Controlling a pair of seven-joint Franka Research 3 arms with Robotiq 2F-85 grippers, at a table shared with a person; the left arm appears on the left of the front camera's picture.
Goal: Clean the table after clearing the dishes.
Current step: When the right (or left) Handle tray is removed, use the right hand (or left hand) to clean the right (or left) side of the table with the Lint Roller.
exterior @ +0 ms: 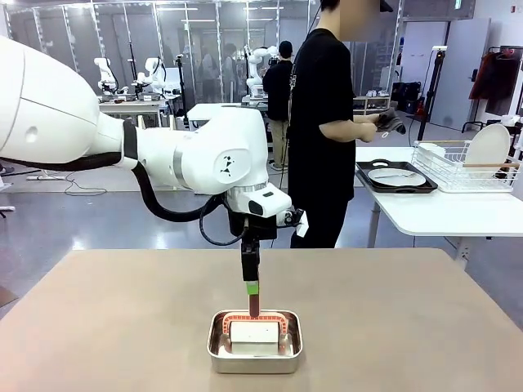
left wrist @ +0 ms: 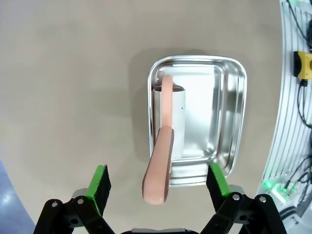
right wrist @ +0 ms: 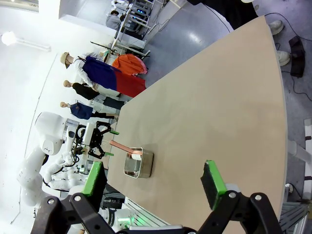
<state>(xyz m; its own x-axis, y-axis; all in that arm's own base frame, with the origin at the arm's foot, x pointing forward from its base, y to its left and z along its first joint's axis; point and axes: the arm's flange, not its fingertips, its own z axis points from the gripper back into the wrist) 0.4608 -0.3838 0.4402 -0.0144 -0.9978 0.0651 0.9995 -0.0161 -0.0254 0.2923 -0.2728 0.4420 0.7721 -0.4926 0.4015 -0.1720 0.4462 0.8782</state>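
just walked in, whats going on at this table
The left claw hangs open over a small steel pan on the table, its pads on either side of the pink handle of a white roller lying in the pan, not gripping it. The right claw is open above the tabletop, well away from the pan. A person stands by the white side table, where a plate sits on a dark tray.

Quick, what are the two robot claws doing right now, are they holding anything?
Left gripper: open, jaws wide over the pink handle rising from the steel pan, gripping nothing.
Right gripper: open, empty, above the table.
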